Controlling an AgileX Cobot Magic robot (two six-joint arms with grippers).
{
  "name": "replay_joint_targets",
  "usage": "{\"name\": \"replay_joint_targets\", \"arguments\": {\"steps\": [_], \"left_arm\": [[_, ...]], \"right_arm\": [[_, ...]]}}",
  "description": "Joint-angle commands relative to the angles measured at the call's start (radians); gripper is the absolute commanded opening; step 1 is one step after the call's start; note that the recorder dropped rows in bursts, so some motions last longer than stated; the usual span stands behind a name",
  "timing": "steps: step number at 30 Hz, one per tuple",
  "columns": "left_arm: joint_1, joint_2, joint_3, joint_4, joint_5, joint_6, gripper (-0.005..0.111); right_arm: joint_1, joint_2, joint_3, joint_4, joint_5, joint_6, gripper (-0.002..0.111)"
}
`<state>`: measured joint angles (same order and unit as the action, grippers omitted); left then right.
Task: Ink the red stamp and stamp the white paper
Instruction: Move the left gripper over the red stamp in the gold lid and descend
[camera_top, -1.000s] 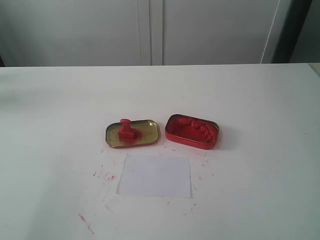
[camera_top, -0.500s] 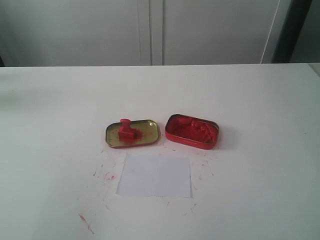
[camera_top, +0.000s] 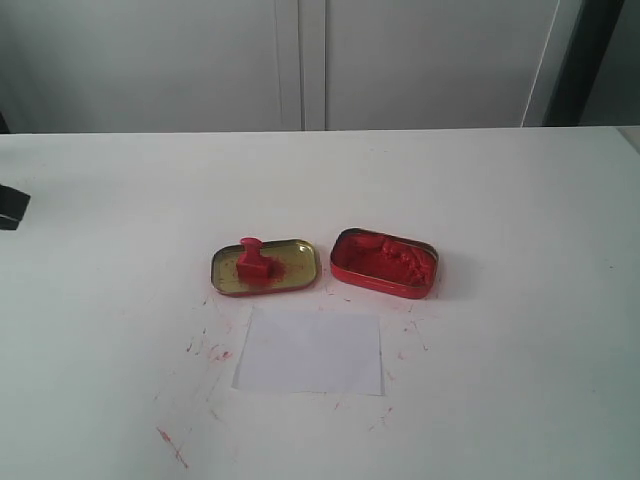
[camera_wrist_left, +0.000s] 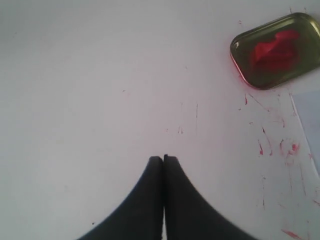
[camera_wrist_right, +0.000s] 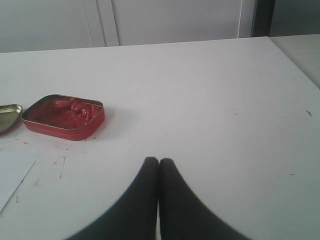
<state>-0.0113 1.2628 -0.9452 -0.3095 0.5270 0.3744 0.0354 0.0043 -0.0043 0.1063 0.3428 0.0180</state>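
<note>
"What did the wrist views show that the exterior view missed?"

"The fingers. The left gripper and right gripper each had theirs pressed together over bare table. The exterior view caught only a dark bit of the left gripper at the left edge."

"And the stamp?"

"It stood in the lid mid-table, beside the tin, with the paper nearer the front edge."

"Any change?"

"That dark bit was new; half a second before, the edge lay bare."
</note>
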Motion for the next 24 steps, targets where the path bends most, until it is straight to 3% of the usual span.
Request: {"name": "replay_joint_targets", "arguments": {"steps": [1, 9, 24], "left_arm": [[-0.053, 0.112, -0.088, -0.018, 0.02, 0.025, 0.0], [-0.112, 0.306, -0.282, 0.005, 0.04, 0.052, 0.0], [-0.2, 0.652, -0.697, 0.085, 0.216, 0.101, 0.0]], "right_arm": [[0.003, -0.004, 0.004, -0.002, -0.009, 0.005, 0.0], [0.003, -0.004, 0.004, -0.002, -0.009, 0.005, 0.0], [0.003, -0.004, 0.004, -0.002, -0.009, 0.005, 0.0]]}}
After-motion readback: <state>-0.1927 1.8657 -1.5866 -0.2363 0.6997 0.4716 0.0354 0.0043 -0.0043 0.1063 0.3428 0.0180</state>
